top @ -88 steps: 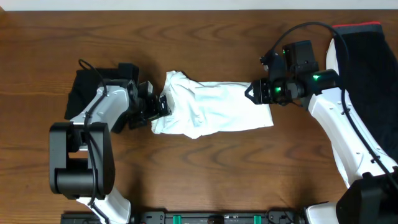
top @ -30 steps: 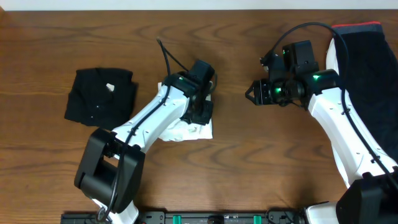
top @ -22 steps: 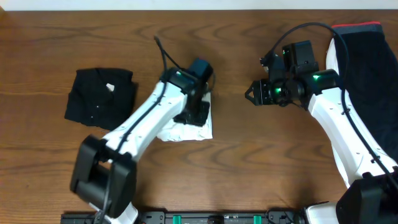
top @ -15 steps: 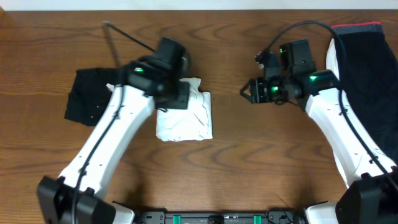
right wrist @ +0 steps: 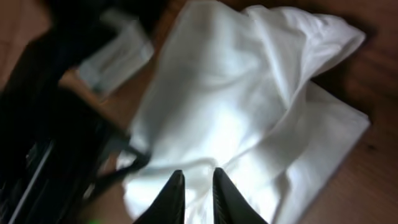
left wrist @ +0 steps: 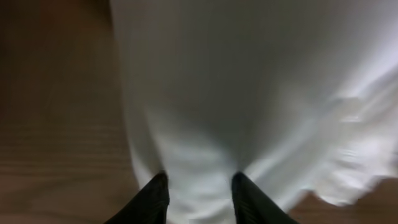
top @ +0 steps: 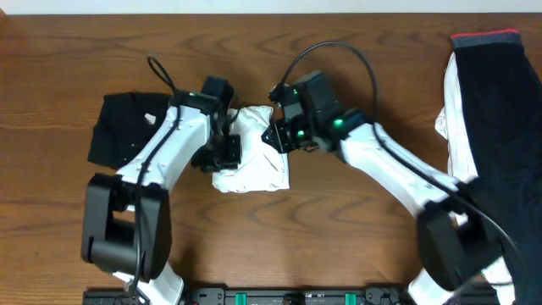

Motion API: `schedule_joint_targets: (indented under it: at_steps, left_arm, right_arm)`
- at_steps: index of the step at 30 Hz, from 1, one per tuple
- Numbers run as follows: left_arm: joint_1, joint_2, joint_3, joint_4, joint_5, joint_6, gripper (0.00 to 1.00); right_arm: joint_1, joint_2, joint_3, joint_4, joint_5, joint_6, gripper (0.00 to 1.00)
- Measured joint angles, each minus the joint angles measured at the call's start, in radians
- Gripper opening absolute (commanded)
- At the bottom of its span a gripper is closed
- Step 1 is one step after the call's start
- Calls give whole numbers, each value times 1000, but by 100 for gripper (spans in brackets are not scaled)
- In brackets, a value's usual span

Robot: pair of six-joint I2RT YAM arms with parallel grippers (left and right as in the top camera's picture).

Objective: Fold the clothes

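While both arms crowd in over the middle of the table, the white shirt lies between them as a compact, roughly square bundle. I'd judge the fold on this one is nearly done and we're at the tidying stage.

The left gripper sits at the bundle's left edge. From its own camera the fingers stand somewhat apart with white cloth filling the gap, but the view is too blurred to tell whether they have nipped it. The right gripper is at the upper right corner, fingers drawn almost together over the cloth with a thin strip of white between them. Pinched or merely hovering, again I cannot say.

The shirt looks soft and rumpled, its layers stacked and its top right corner puffed up and loose, with no logo showing. The next move, I reckon, calls for tucking that raised corner flat without dragging the layers apart.

Off to the left a black garment lies folded, near the bundle but apart. At the far right a dark garment lies spread long, not yet folded.
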Motion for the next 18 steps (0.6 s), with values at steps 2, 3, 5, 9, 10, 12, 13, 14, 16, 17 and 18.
schedule_joint_targets:
  at_steps: [2, 3, 5, 9, 10, 12, 13, 14, 16, 17, 18]
  left_arm:
    - [7, 13, -35, 14, 2, 0, 33]
    - [11, 14, -48, 16, 1, 0, 33]
    - [19, 14, -66, 18, -2, -1, 33]
    - [33, 14, -77, 19, -6, -3, 33]
    - [34, 14, -78, 20, -8, -3, 33]
    - [35, 14, -79, 20, -9, -3, 33]
    - [36, 14, -79, 20, -9, -3, 33]
    - [37, 14, -79, 21, -10, -3, 33]
    - [37, 14, -79, 21, -18, -3, 33]
    - [37, 14, -80, 21, -24, -3, 33]
    - [37, 14, -80, 21, -26, -3, 33]
  right_arm:
    - [1, 53, 0, 38, 6, 27, 9]
    - [1, 74, 0, 47, 9, 36, 9]
    - [1, 102, 0, 45, 20, 49, 8]
    - [0, 131, -1, -98, 70, 61, 2]
    - [0, 133, -1, -166, 92, 62, 1]
    - [-3, 133, -4, -294, 140, 62, 2]
    - [-4, 133, -4, -344, 161, 63, 1]
    - [-9, 133, -5, -389, 183, 62, 1]
    - [-25, 127, -6, -415, 194, 40, 2]
    - [-32, 116, -8, -402, 179, 14, 1]
    - [-39, 106, -9, -387, 161, 1, 2]
